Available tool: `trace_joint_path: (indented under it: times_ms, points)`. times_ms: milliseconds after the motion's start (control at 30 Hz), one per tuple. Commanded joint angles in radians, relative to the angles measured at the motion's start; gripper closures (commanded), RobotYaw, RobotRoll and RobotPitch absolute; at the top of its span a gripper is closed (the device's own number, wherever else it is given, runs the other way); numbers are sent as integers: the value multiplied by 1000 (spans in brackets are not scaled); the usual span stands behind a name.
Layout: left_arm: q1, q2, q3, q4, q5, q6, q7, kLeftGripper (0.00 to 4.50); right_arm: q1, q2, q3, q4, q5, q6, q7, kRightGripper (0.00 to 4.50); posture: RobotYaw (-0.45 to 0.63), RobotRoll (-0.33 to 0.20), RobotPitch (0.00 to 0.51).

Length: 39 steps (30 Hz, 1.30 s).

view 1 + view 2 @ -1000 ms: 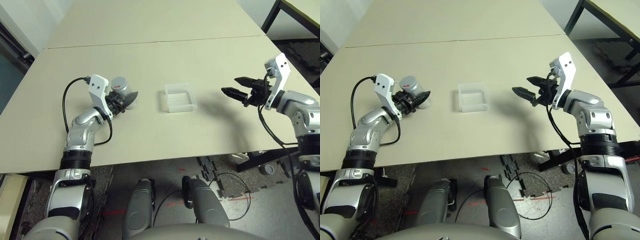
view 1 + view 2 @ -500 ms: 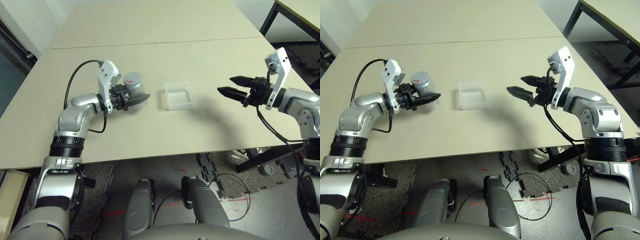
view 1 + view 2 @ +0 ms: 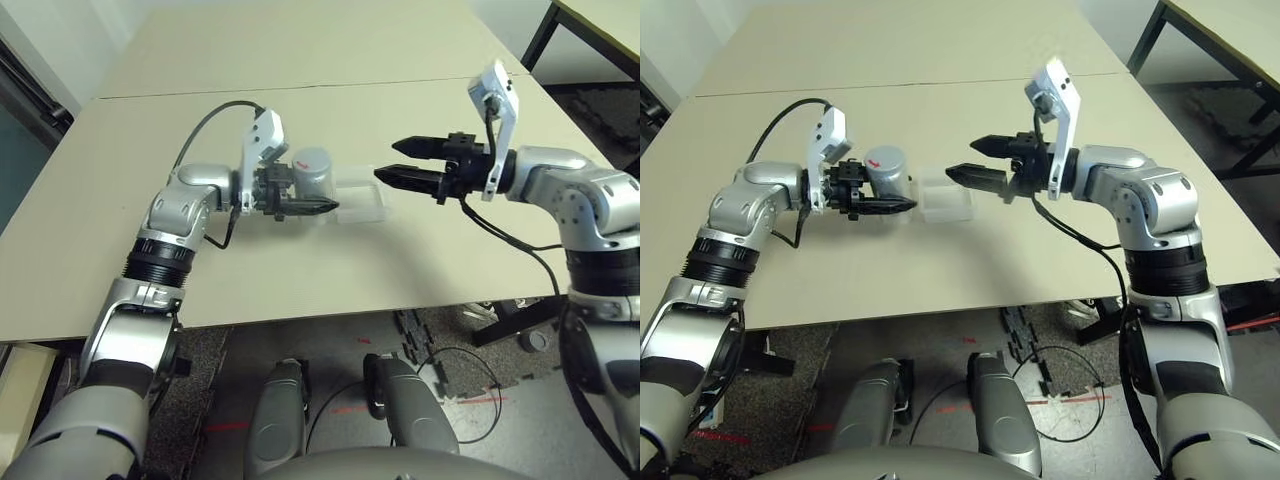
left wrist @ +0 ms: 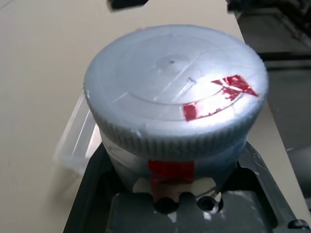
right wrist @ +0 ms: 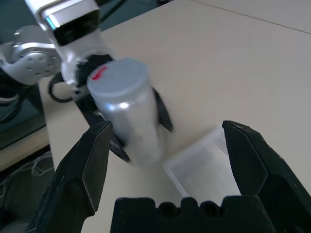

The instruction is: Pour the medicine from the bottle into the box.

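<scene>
The bottle (image 3: 313, 171) is a grey cylinder with its ribbed cap on and red tape on the cap (image 4: 214, 94). My left gripper (image 3: 305, 195) is shut on its body and holds it above the table, close to the left side of the box (image 3: 362, 200). The box is a clear shallow tray resting flat on the table (image 3: 300, 280). My right gripper (image 3: 385, 160) is open and hovers over the box. Its fingertips point at the bottle (image 5: 129, 109) from a short distance without touching it. The box (image 5: 209, 170) lies under the gap between the black fingers (image 5: 82, 165).
A seam (image 3: 200, 92) crosses the beige table at the back. The table's front edge (image 3: 300, 320) runs near my body. A second table on black legs (image 3: 545, 35) stands at the far right. Black cables trail from both wrists.
My left arm has lifted the bottle and carried it right, up to the box. My right gripper has swung left from the table's right side to above the box, still open.
</scene>
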<state>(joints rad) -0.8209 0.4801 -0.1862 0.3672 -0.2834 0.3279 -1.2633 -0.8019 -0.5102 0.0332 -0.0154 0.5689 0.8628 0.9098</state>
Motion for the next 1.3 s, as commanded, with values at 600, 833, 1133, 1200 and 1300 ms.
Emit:
trace_joint_path:
  times_ms: [600, 833, 1133, 1200, 1300]
  points:
    - [-71, -75, -32, 156, 82, -173, -28, 1895, -78, 55, 109, 20, -37, -11, 32, 0, -29, 0, 84]
    - [-78, -85, -24, 172, 81, -172, -23, 1895, -100, 49, 129, 84, -73, -52, 69, 0, -22, 0, 92]
    - [-56, -91, -26, 148, 72, -140, -18, 1895, -101, 93, 130, 99, -102, -80, 54, 0, -23, 0, 98]
    - [-52, -94, -28, 144, 72, -132, -19, 1895, -99, 102, 128, 95, -109, -86, 50, 0, -25, 0, 101]
    - [-52, -100, -22, 145, 64, -113, -13, 1895, -95, 110, 124, 89, -116, -93, 44, 393, -28, 0, 101]
